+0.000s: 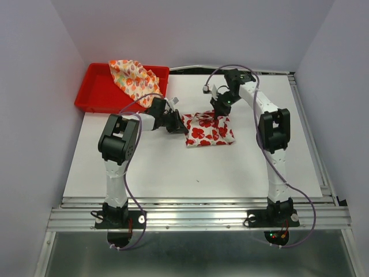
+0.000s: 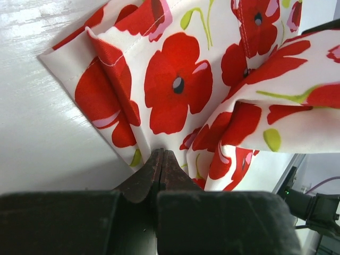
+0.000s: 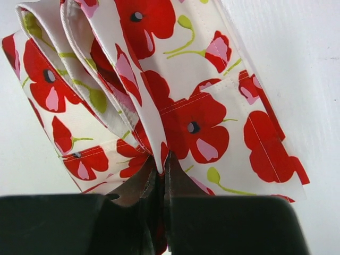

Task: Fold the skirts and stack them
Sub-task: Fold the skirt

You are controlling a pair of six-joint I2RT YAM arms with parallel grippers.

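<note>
The white skirt with big red poppies, green stems and pink highlights lies folded into a thick, roughly rectangular bundle near the middle of the white table, its stitched hems and layered pleats showing at the edges. The left gripper is clenched on a fold at the bundle's left edge, and the right gripper is clenched on a fold at its far edge. The cream skirt with small orange, red and yellow marks sits crumpled in the red plastic tray at the far left corner, well apart from the bundle.

White table, pale lilac walls
</note>
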